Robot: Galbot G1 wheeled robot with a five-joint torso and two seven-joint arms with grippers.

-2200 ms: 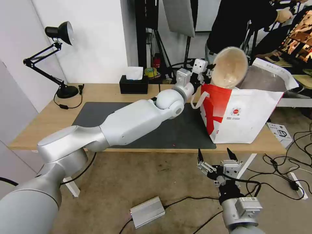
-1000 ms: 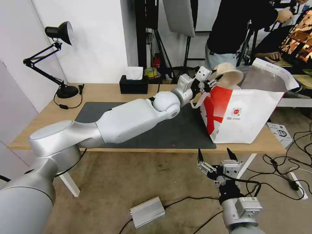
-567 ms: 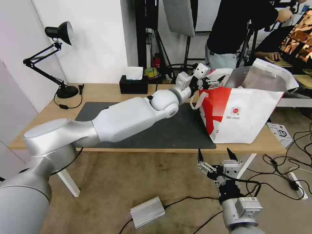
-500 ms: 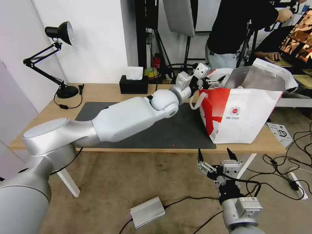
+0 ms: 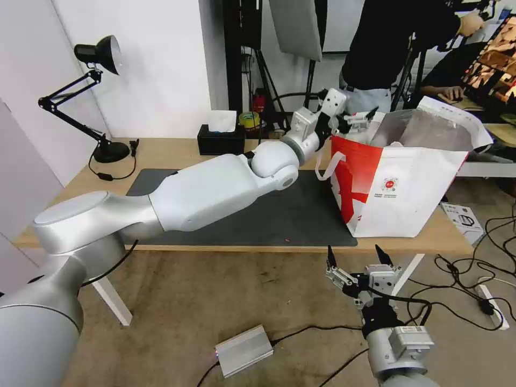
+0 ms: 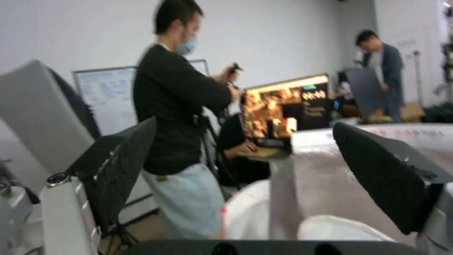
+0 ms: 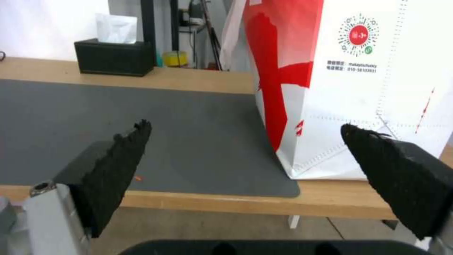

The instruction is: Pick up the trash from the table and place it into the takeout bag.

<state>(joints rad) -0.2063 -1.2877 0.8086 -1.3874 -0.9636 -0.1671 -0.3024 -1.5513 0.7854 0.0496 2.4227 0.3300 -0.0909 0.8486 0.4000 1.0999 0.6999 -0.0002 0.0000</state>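
Empty over the bag

My left gripper [image 5: 359,115] hung above the takeout bag [image 5: 408,188], jaws open, apparently holding nothing.

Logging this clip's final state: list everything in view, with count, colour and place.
takeout bag: 1, white with red side panel, right end of table.
table: 1, light wood.
mat: 1, dark grey, on table.
tissue box: 1, black, back edge of table.
desk lamp: 1, black, left back corner.
metal box: 1, silver, on floor.
left pincer: open, empty, over the bag's mouth.
right pincer: open, empty, low in front of table edge.
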